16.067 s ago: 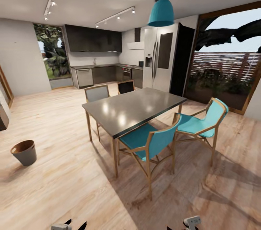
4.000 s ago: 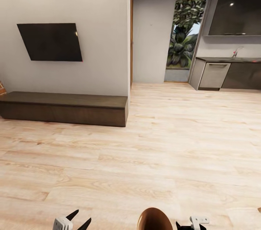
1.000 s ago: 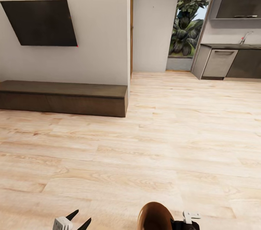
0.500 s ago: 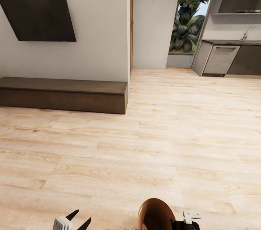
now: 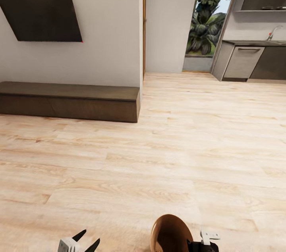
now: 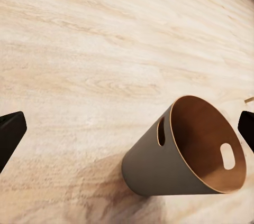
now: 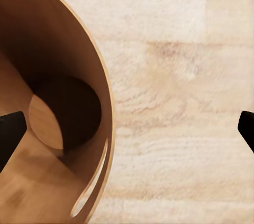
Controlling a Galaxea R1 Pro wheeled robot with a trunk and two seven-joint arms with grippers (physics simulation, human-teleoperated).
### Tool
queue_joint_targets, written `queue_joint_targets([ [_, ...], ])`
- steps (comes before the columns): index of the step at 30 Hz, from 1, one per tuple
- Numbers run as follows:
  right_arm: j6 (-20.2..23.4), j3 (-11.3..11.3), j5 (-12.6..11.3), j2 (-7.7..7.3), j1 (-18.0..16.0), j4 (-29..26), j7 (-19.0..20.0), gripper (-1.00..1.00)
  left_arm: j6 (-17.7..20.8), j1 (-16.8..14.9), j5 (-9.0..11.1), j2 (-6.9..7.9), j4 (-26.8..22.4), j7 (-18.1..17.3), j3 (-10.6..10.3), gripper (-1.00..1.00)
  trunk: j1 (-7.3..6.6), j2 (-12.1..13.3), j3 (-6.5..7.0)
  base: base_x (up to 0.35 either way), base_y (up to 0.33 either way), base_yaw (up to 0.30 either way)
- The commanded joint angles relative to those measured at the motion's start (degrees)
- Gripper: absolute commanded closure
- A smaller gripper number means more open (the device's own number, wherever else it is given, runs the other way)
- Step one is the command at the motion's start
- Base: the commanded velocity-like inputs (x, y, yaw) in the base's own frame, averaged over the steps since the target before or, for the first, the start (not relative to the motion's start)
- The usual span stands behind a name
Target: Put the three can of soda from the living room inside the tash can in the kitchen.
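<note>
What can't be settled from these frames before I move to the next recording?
- Right gripper, head view: cut off by the bottom edge and partly covering the trash can's rim; whether it grips the can is unclear.
- Trash can's outer base: hidden in the left wrist view by its own wall.
- Left gripper: its fingers are cropped by the frame edge.

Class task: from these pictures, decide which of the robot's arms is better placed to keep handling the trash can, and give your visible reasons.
Right. The trash can sits beside the right pincer, whose wrist view looks straight into its copper inside. The left pincer stands apart, seeing the can from outside.
</note>
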Motion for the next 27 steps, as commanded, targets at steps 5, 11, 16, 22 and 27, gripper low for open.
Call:
queue_joint_targets([
  [5,-0.65,0.0,0.0,0.0,0.0,0.0,0.06,-1.0,0.0,0.0,0.0,0.01,-0.02,0.0,0.0,-1.0,0.89,-1.62,-0.95,0.0,0.0,0.0],
  [11,-0.79,0.0,0.0,0.0,0.0,0.0,0.08,-1.0,0.0,0.0,0.0,-0.01,-0.02,0.0,0.0,-1.0,0.89,-1.62,-1.43,0.0,0.0,0.0],
  [16,-0.87,0.0,0.0,0.0,0.0,0.0,0.09,-1.0,0.0,0.0,0.0,0.02,-0.02,0.0,0.0,-1.0,0.89,-1.62,-1.74,0.0,0.0,0.0],
  [22,-0.9,0.02,0.0,0.0,0.0,0.0,0.09,-1.0,0.0,0.0,0.0,0.04,-0.02,0.0,0.0,-1.0,1.98,-3.63,-2.85,0.0,0.0,0.0],
  [27,-0.89,0.05,0.0,0.0,0.0,0.0,0.09,-1.0,0.0,0.0,0.0,0.02,-0.02,0.0,0.0,-1.0,1.98,-3.63,-3.25,0.0,0.0,0.0],
])
